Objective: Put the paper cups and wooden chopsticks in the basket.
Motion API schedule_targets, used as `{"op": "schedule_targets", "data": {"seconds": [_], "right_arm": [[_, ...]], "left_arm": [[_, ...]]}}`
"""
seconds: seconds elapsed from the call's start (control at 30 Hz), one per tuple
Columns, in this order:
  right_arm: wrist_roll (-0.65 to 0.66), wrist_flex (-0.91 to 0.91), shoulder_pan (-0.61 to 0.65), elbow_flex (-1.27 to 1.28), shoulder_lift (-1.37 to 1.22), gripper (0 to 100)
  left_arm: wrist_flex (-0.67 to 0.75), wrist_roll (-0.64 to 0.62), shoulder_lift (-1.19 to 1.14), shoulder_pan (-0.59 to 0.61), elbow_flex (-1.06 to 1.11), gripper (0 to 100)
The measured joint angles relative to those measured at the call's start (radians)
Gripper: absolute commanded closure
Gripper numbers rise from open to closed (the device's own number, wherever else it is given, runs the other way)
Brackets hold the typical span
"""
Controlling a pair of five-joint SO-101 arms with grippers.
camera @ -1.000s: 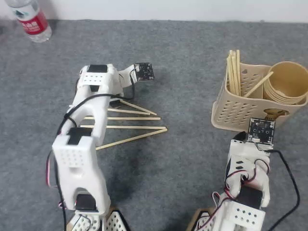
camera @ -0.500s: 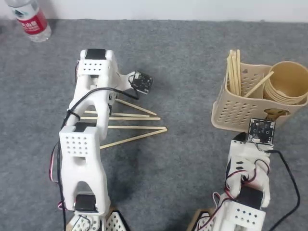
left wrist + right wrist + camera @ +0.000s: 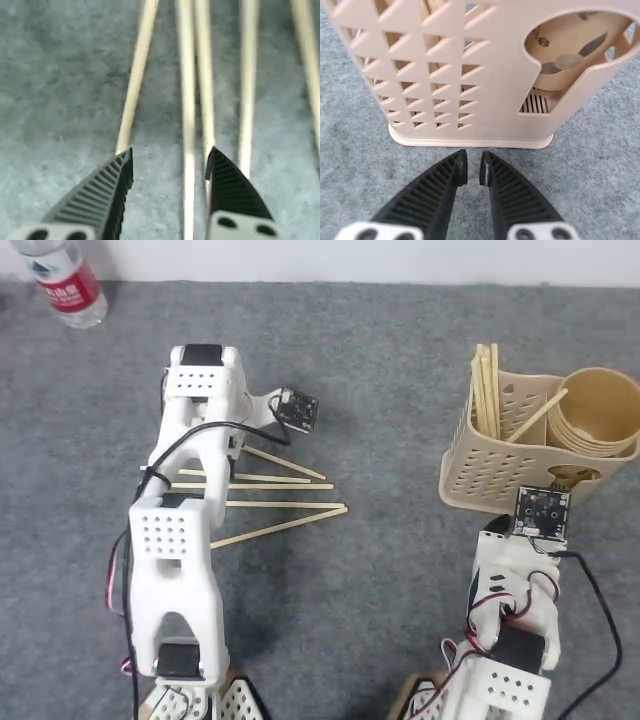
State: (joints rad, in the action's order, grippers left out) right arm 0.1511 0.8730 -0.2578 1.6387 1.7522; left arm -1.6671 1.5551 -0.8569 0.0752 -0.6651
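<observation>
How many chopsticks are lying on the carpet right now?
5 chopsticks, fanned on the carpet beside the left arm: one angled farthest back, two nearly level next, one level, one slanting nearest. More may hide under the arm.

**Left arm draws its gripper back over the chopsticks**

The white left arm (image 3: 195, 410) now holds its gripper slightly nearer its base than a second ago, with its upper block shifted toward the far edge of the table. Its black wrist camera board (image 3: 298, 408) sits nearer the loose pale wooden chopsticks (image 3: 270, 505). About as much of their length shows beside the arm as before.
</observation>
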Motion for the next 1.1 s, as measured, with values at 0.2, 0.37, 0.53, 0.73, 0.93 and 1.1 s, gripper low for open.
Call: {"op": "schedule_targets", "data": {"seconds": [0.2, 0.37, 0.53, 0.73, 0.93, 1.1], "right_arm": [[0.0, 0.0, 0.0, 0.0, 0.0, 94.0], [0.0, 0.0, 0.0, 0.0, 0.0, 94.0], [0.0, 0.0, 0.0, 0.0, 0.0, 94.0], [0.0, 0.0, 0.0, 0.0, 0.0, 94.0], [0.0, 0.0, 0.0, 0.0, 0.0, 94.0], [0.0, 0.0, 0.0, 0.0, 0.0, 94.0]], "left_arm": [[0.086, -0.037, -0.086, -0.005, -0.005, 77], [0.137, -0.097, -0.097, -0.02, -0.018, 77], [0.184, -0.181, -0.109, -0.02, -0.057, 77], [0.184, -0.189, -0.115, -0.02, -0.072, 77], [0.184, -0.193, -0.117, -0.021, -0.091, 78], [0.19, -0.198, -0.118, -0.025, -0.13, 78]]}}
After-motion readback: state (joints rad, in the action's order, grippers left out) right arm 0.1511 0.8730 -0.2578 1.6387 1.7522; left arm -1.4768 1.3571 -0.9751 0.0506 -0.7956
